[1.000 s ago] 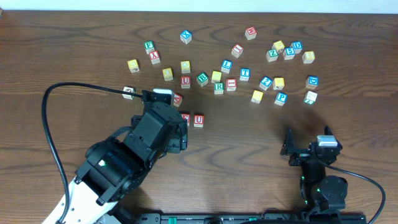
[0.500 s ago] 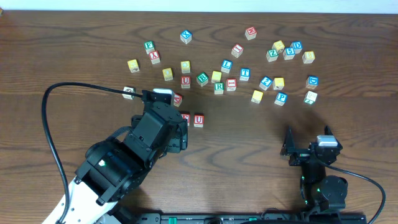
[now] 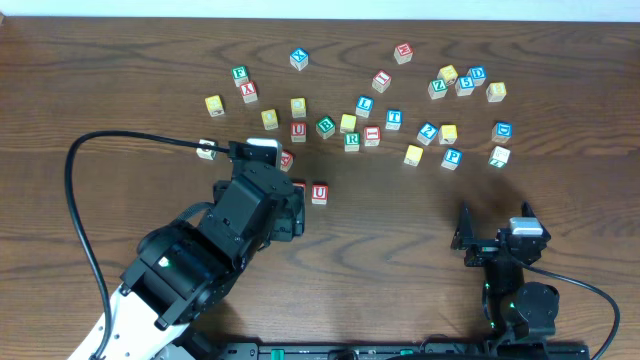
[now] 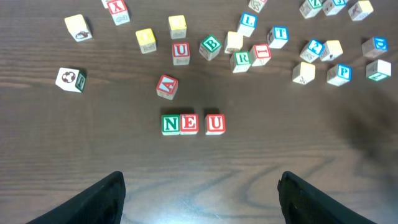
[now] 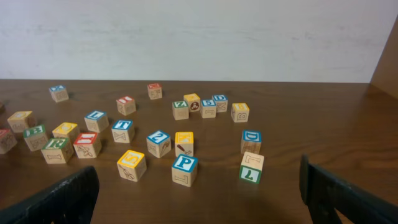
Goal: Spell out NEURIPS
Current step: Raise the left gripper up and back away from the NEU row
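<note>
Left wrist view: the N cube [image 4: 170, 124] and E cube [image 4: 189, 124] are set touching, with the U cube [image 4: 214, 124] just beside, toward the tabletop's near edge and apart from the scatter so the word reads cleanly. The left gripper [image 4: 200, 193] is held spread and empty; the right gripper [image 5: 199, 199] likewise. The R cube [image 4: 242, 60], judged next, lies farther back.

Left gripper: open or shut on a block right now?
Open, empty: in the wrist view the left gripper has its fingers wide apart, nothing between them; the N-E-U row lies beyond, untouched.
</note>
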{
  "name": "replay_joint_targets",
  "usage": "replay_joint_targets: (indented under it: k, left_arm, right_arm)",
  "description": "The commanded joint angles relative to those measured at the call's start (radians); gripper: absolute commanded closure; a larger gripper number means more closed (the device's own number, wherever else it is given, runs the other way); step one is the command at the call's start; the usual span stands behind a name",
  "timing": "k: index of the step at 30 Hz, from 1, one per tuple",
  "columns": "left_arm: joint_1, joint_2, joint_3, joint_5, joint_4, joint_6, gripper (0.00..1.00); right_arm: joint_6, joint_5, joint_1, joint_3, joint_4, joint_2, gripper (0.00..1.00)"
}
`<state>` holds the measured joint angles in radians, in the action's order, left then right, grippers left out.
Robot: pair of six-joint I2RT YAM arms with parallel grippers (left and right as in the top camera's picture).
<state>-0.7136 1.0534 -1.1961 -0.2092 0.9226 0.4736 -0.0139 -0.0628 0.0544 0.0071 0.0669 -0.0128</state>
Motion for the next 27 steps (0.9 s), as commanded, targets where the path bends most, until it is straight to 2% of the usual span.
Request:
replay_joint_targets:
  k: [1,4,7,12,19,27]
  left_arm:
    - [0.040,0.021,0.009,-0.011,-0.004,-0.009,0.23]
    - [0.079,0.054,-0.008,0.035,-0.004,-0.018,0.23]
    - [0.138,0.115,-0.045,0.142,-0.004,-0.063,0.23]
    - [0.217,0.211,-0.092,0.275,-0.004,-0.070,0.23]
    - [0.259,0.254,-0.103,0.357,-0.004,-0.073,0.23]
    - [0.291,0.254,-0.167,0.359,0.065,-0.142,0.23]
  right_arm:
    - [0.008,0.002,-0.007,-0.002,0.004,0.002,0.01]
    - [0.008,0.002,-0.007,-0.002,0.004,0.002,0.01]
    - [0.008,0.002,-0.007,-0.002,0.004,0.002,0.01]
    - [0.008,0.002,-0.007,-0.002,0.004,0.002,0.01]
    - [0.008,0.002,-0.007,-0.002,0.004,0.002,0.01]
    - [0.008,0.002,-0.007,-0.002,0.004,0.002,0.01]
